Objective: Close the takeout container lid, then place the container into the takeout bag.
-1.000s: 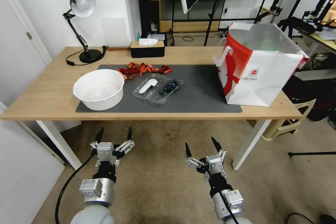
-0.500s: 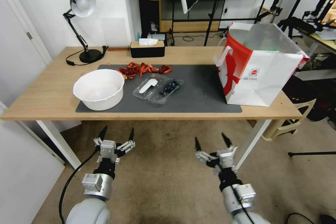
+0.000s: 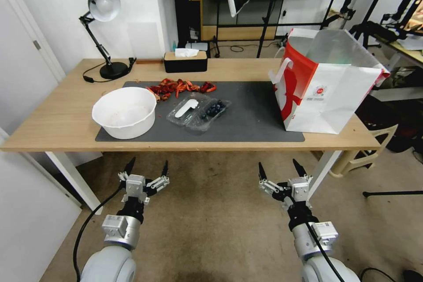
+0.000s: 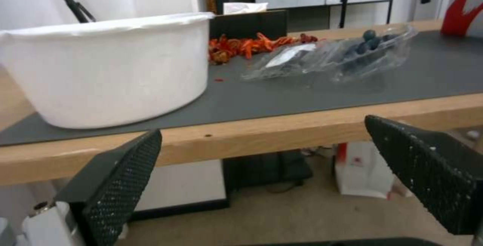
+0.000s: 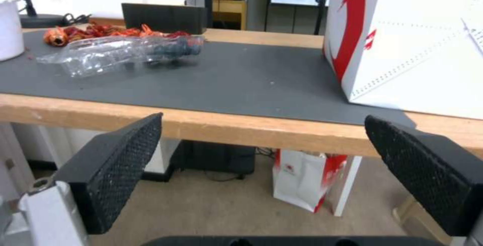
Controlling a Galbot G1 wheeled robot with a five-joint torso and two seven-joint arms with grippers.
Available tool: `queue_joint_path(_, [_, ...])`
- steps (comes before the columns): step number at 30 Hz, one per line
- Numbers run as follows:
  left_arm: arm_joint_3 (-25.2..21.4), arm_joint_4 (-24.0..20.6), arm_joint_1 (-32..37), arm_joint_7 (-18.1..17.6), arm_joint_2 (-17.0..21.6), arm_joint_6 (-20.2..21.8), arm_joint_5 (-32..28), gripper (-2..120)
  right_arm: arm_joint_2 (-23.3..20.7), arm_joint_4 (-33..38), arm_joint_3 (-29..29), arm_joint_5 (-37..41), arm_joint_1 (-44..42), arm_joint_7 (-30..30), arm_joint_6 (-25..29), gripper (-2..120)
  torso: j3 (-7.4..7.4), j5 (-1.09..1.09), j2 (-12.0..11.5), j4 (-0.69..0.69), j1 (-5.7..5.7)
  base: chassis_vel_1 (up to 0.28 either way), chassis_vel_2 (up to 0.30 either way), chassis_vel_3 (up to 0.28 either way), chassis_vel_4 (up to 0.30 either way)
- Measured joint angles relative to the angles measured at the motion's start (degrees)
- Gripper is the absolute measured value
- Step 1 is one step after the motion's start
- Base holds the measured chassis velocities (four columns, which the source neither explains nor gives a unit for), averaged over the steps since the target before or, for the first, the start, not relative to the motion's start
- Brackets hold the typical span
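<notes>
The silver left arm reaches forward short of the near edge of the wooden table, its black-fingered left gripper spread wide, holding nothing. The silver right arm does likewise, its black-fingered right gripper also spread wide, fingertips pointing toward the table's near edge.

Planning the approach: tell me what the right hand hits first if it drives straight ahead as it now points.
Probably the takeout bag: the open right hand sits a little above tabletop height, facing the table's front edge. Depth is unclear. The takeout bag stands on the table beyond.
</notes>
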Motion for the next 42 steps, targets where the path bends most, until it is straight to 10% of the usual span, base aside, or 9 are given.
queue_joint_path(4, [0.8, -1.0, -0.6, 1.4, 0.9, 2.1, -5.2, 100, 0.2, 0.1, -0.4, -0.3, -0.7, -0.1, 0.2, 100, 0.0, 0.0, 0.0, 0.0, 0.0, 0.0, 0.0, 0.0, 0.0])
queue_joint_path(11, [2.4, -8.4, -3.9, 4.6, 5.4, 13.9, -36.5, 100, 0.3, 0.1, -0.8, -0.7, -0.9, -0.2, 0.4, 100, -0.01, 0.0, 0.0, -0.02, 0.0, 0.0, 0.0, 0.0, 0.0])
queue_joint_path(20, [2.0, -7.6, -12.7, -0.3, 8.6, 20.6, -58.9, 100, -0.8, -1.8, -2.3, -0.6, 0.7, -0.4, -0.1, 100, 0.0, -0.01, 0.0, -0.01, 0.0, 0.0, 0.0, 0.0, 0.0])
queue_joint_path(42, [6.6, 7.3, -30.5, -4.8, 10.4, 22.8, -70.9, 100, -0.3, -1.6, -1.4, -1.1, -0.3, -0.6, 0.0, 100, 0.0, 0.0, 0.0, 0.0, -0.01, 0.0, 0.0, 0.0, 0.0])
